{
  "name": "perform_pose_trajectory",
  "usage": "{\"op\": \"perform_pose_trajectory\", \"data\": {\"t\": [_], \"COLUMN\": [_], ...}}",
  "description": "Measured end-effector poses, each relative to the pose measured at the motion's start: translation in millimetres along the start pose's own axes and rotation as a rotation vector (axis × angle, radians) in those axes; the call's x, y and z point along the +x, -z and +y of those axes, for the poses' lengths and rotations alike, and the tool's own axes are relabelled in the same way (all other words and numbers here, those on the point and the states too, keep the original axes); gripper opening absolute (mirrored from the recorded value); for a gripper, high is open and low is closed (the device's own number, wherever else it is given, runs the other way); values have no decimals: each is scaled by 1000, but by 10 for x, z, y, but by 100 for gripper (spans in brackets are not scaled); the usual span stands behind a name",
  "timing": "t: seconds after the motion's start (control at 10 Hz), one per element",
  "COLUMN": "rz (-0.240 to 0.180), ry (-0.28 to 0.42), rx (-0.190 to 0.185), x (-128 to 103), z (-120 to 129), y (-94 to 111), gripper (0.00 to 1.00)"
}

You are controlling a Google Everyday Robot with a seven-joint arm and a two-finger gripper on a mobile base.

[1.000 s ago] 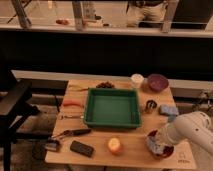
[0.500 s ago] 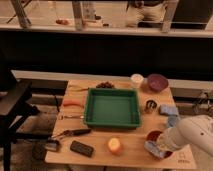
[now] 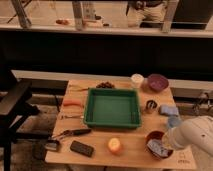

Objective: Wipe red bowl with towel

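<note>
The red bowl (image 3: pixel 156 138) sits at the near right corner of the wooden table (image 3: pixel 131 152). A pale bluish towel (image 3: pixel 157 148) lies inside it, against its near side. My gripper (image 3: pixel 166 145) comes in from the right at the end of the white arm (image 3: pixel 194 133) and sits at the bowl's right rim, against the towel.
A green tray (image 3: pixel 112 108) fills the table's middle. A purple bowl (image 3: pixel 157 82) and a white cup (image 3: pixel 136 80) stand at the far right. A metal cup (image 3: pixel 151 105) and a blue sponge (image 3: pixel 168 110) lie behind the red bowl. An orange fruit (image 3: pixel 115 145) and a black phone (image 3: pixel 81 148) lie near the front edge.
The gripper and towel have shifted slightly in the bowl. The arm has stayed at about the same height.
</note>
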Motion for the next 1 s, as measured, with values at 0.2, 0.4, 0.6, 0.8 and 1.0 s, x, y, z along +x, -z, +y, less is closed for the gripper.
{"op": "perform_pose_trajectory", "data": {"t": [0.2, 0.4, 0.6, 0.8, 1.0], "rz": [36, 56, 62, 44, 10], "ry": [-9, -3, 0, 16, 19], "rx": [28, 53, 68, 65, 45], "x": [94, 96, 69, -86, -210], "z": [-140, -295, -344, -352, -260], "y": [-23, -24, -19, -32, -17], "gripper": [0, 0, 0, 0, 0]}}
